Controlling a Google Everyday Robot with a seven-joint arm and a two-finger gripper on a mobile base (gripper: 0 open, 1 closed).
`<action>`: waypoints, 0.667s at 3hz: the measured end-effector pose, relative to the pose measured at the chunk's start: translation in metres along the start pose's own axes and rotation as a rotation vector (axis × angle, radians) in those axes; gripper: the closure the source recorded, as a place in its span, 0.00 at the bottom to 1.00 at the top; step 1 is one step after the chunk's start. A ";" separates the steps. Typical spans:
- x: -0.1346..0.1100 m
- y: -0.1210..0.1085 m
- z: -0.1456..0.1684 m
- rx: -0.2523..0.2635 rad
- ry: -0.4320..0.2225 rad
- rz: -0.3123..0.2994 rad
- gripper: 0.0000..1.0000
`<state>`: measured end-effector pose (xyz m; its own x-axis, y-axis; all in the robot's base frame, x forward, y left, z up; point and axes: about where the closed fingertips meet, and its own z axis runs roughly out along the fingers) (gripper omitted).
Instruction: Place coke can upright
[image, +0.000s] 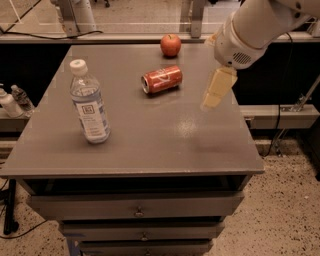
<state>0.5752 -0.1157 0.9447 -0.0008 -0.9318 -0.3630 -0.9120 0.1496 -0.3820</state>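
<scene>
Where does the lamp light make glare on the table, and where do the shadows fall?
In the camera view, a pale patch of glare lies on the table right of its middle, close to the gripper, which hangs above the table to the right of the lying coke can. A soft dark shadow sits along the can's near side. The space under the table top is dark.

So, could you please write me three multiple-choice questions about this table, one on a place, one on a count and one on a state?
1. Where is the gripper? A) Left of the bottle. B) Above the table, right of the can. C) Touching the apple.
2. How many things are on the table? A) One. B) Five. C) Three.
3. How is the can? A) On its side. B) Upright. C) In the gripper.
Answers: B, it hangs beside the can; C, bottle, can, apple; A, its end faces sideways.
</scene>
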 end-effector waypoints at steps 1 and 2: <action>-0.008 -0.011 0.012 0.019 -0.006 -0.039 0.00; -0.021 -0.032 0.031 0.041 0.005 -0.103 0.00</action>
<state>0.6176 -0.0902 0.9380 0.0896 -0.9446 -0.3156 -0.8897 0.0665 -0.4516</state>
